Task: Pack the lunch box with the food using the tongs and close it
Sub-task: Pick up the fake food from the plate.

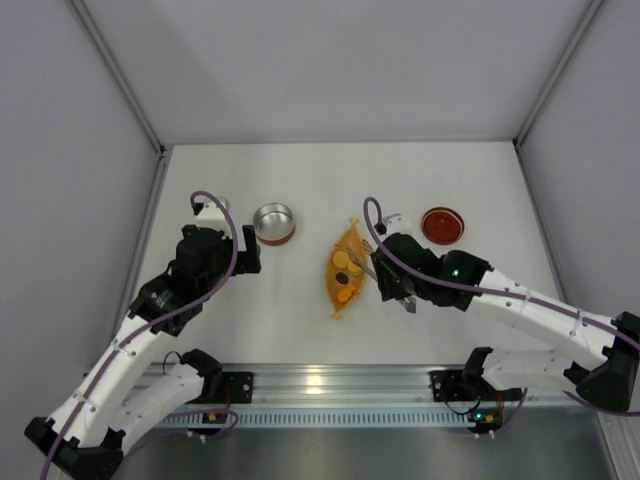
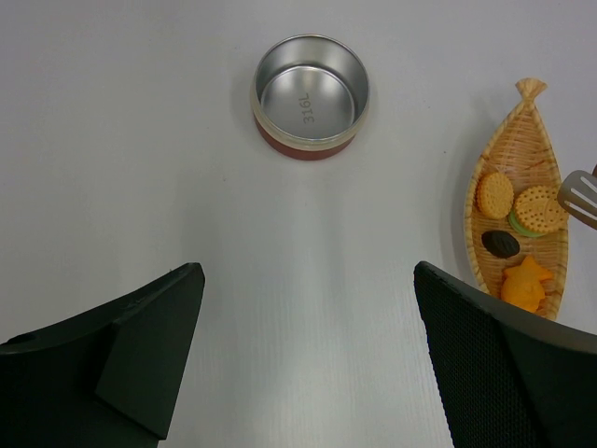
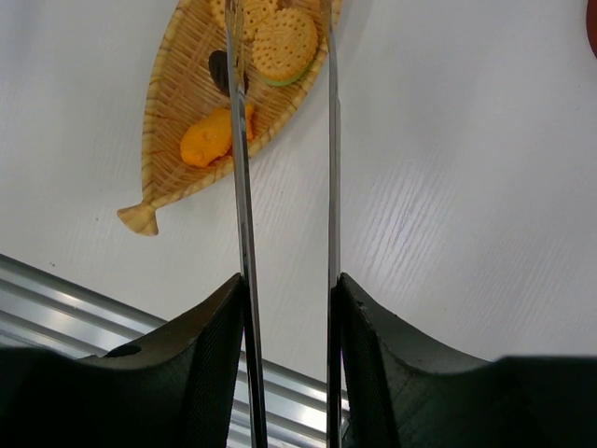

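The lunch box (image 2: 311, 93) sits open and upright on the desk (image 2: 140, 140), nothing in it, its polished steel inside stamped on the bottom and its outer wall red. Its round red lid (image 1: 442, 225) lies well apart, on the far side of the tray. All the food (image 1: 347, 275) is in the tray (image 2: 527, 140), a shallow woven dish shaped like a fish or leaf. It holds two ridged tan biscuits, one of them a sandwich with a green layer, plus a dark glossy oval and an orange star-like piece.

The tongs (image 3: 241, 168) are slim mirror-bright metal strips. The right tool (image 3: 289, 280) is clenched on them, squeezing the two arms partway together, and they reach over the tray on either side of the sandwich biscuit. One flat slotted tip shows just beside that biscuit in the left wrist view. The left tool (image 2: 306, 280) is released, its fingers wide apart, hovering over bare desk near the box.

Several things could go wrong from here, as I judge it. Smooth steel on a dry, rigid biscuit gives little friction, so a weak squeeze could drop the piece during the carry to the box. A hard squeeze could flick it out sideways. The tongs might also twist in the grip. The light tray could slide or tip if the tips press on its rim.
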Motion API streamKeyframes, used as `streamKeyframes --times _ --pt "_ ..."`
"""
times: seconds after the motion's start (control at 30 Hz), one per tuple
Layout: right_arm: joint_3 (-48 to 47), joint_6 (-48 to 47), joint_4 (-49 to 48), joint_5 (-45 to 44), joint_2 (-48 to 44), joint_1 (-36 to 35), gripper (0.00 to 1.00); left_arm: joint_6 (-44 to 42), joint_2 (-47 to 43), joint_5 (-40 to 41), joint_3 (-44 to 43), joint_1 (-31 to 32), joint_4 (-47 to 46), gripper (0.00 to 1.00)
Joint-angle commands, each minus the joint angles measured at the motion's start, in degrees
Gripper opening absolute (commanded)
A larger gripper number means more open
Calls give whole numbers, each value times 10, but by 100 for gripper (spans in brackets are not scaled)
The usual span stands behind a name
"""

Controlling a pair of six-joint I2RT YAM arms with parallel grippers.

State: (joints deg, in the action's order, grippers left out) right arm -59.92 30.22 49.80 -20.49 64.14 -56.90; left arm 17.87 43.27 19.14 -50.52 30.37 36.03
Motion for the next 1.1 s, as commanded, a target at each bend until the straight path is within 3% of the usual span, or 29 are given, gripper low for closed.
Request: streamKeyframes --times 0.0,0.37,1.07 --pt "-6 6 14 -27 -3 -20 42 1 -9 5 2 -1 -10 99" --pt "-4 15 25 -39 1 -32 48 1 -9 3 2 -1 -10 99" --pt "6 20 3 -43 47 -47 48 1 -11 0 2 -1 -9 99"
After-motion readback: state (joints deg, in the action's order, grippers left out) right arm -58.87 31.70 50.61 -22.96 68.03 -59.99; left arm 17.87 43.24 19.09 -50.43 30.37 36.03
